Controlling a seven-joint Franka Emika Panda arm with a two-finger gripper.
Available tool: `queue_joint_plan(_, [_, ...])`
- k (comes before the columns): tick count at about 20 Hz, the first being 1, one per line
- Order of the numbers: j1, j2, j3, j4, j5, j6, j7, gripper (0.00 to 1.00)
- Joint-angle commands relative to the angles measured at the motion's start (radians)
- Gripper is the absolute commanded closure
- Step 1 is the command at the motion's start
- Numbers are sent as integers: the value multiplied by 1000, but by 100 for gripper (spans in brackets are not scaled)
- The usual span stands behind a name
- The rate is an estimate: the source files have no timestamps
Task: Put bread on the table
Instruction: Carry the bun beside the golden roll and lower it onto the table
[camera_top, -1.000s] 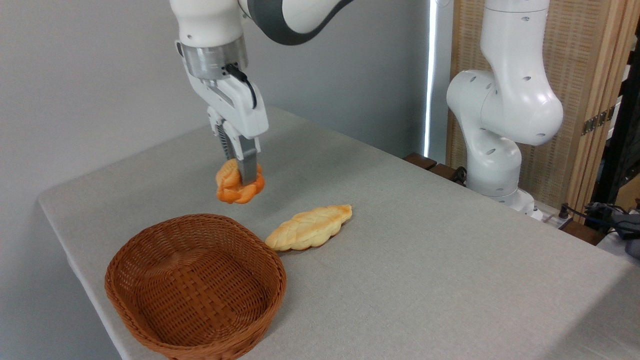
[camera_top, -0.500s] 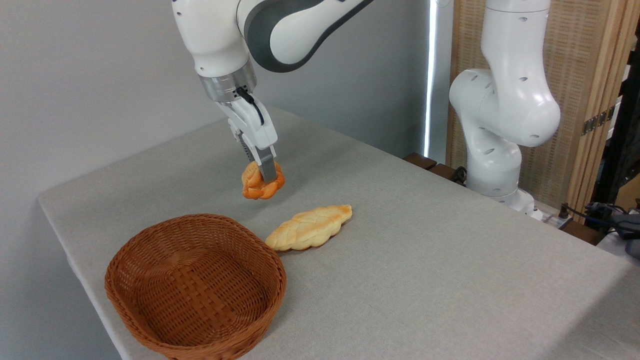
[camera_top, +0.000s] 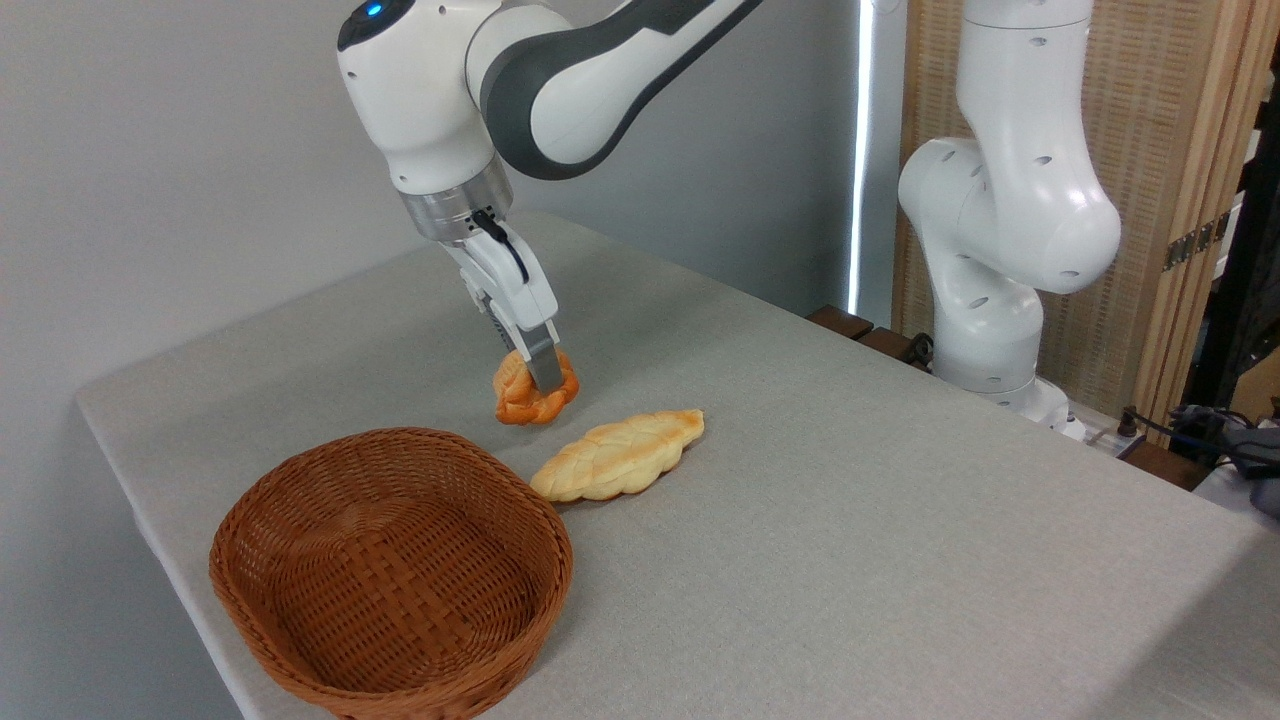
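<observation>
Brown woven wicker basket sits nearest, with nothing in it; just beyond lies a pale-yellow braided loaf on the light grey cloth-covered counter. Farther back, the robot's hand is clamped on the small orange knotted bun, low over or touching the cloth. What is left, I judge, is letting go and withdrawing.

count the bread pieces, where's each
2. An orange bun is held in the gripper just behind the basket. A pale braided loaf lies on the table right of the basket. None visible inside the basket.
</observation>
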Motion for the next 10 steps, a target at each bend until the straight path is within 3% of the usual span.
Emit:
queue_joint_plan(1, [-3, -8, 6, 3, 13, 10, 3, 0])
queue_joint_plan(10, [8, -18, 21, 58, 16, 10, 2, 0])
